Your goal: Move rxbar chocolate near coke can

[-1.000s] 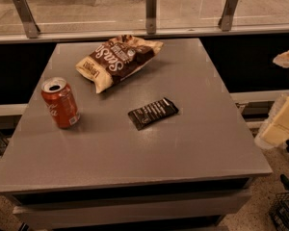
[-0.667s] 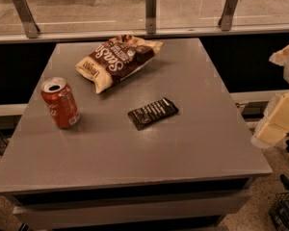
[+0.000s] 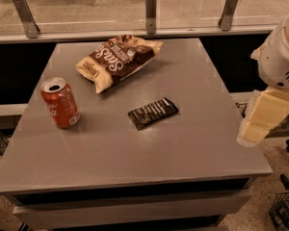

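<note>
The rxbar chocolate point(image 3: 152, 113) is a flat black wrapper with white lettering, lying near the middle of the grey table point(image 3: 135, 158). The coke can point(image 3: 60, 102) stands upright at the table's left side, well left of the bar. My gripper point(image 3: 261, 117), cream-coloured, hangs off the table's right edge, to the right of the bar and at about its height in the view. It holds nothing that I can see. The white arm point(image 3: 279, 52) rises above it.
A brown-and-cream chip bag point(image 3: 116, 59) lies at the back of the table, behind the bar and the can. A glass railing with metal posts point(image 3: 151, 11) runs behind the table. A wire basket point(image 3: 284, 211) sits on the floor at the lower right.
My arm and gripper have shifted a little to the left, towards the table's right edge. The bar, the can and the bag have not moved.
</note>
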